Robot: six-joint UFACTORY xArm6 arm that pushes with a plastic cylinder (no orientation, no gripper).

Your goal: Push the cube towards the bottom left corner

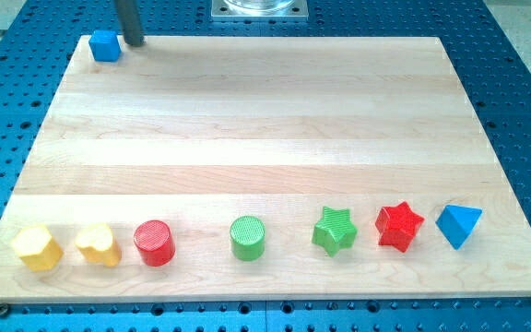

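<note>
A blue cube (105, 45) sits at the top left corner of the wooden board (265, 138). My rod comes down from the view's top, and my tip (135, 41) rests just to the right of the cube, nearly touching its right side.
A row of blocks lies along the board's bottom: a yellow hexagon-like block (37, 247), a yellow heart-like block (98, 244), a red cylinder (154, 243), a green cylinder (247, 237), a green star (335, 230), a red star (399, 226), a blue triangular block (457, 225).
</note>
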